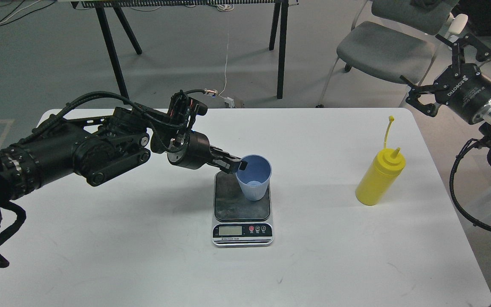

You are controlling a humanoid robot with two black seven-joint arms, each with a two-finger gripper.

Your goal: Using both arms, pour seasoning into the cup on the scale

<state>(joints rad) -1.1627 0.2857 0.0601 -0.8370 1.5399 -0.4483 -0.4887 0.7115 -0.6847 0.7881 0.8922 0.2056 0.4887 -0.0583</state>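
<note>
The light-blue ribbed cup stands upright on the dark plate of the scale at the table's middle. My left gripper reaches in from the left, and its fingertips are at the cup's left rim; the jaws look loosened. The yellow seasoning bottle stands upright on the right of the table with its cap strap sticking up. My right gripper is open and empty, high above and behind the table's right corner, well apart from the bottle.
The white table has a rounded far right corner just behind the bottle. A grey chair and black trestle legs stand on the floor beyond the table. Black cables hang from my right arm off the table's right edge.
</note>
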